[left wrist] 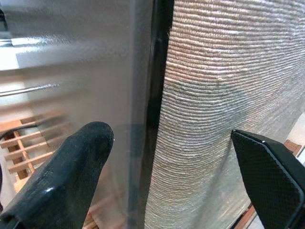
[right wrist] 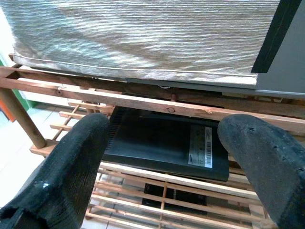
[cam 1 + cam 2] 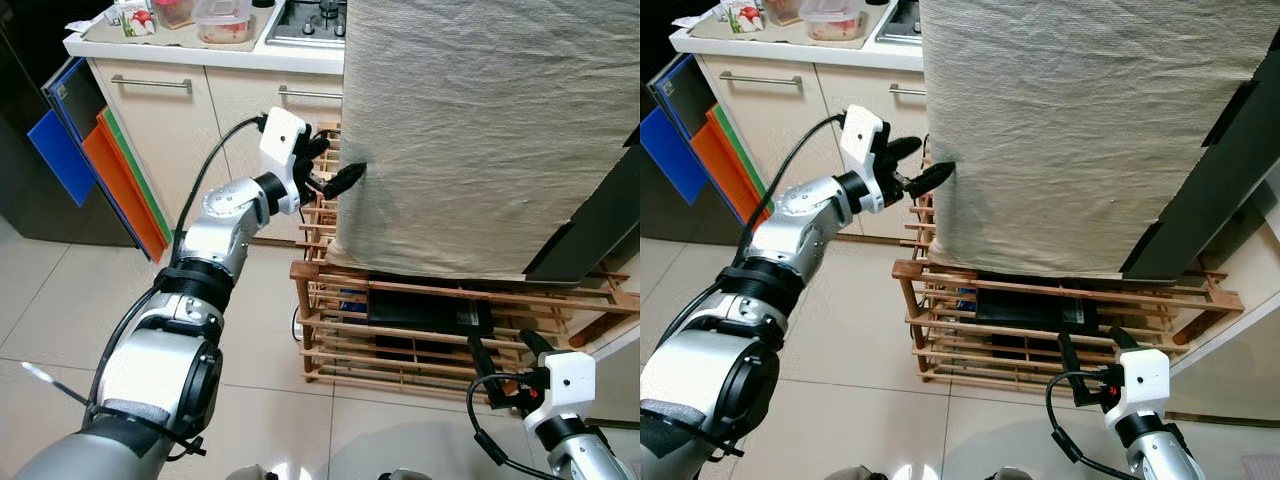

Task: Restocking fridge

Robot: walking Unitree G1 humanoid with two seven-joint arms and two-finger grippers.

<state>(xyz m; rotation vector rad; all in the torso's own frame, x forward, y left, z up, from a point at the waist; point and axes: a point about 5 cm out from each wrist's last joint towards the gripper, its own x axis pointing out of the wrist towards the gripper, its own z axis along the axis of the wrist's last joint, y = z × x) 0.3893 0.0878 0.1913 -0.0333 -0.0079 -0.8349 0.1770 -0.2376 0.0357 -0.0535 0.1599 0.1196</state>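
A fridge (image 3: 470, 130) draped in a beige cloth (image 3: 1080, 150) stands on a wooden rack (image 3: 400, 330) beside the kitchen cabinets (image 3: 190, 120). A black box (image 2: 162, 145) lies on the rack's shelf under it. The left gripper (image 3: 335, 172) reaches the fridge's left edge, fingers spread wide across the cloth-covered corner. The right gripper (image 3: 1092, 360) hangs low before the rack, fingers wide apart, holding nothing.

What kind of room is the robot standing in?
Most likely a home kitchen: a stove set in a counter with food containers on it, and cabinet drawers below.
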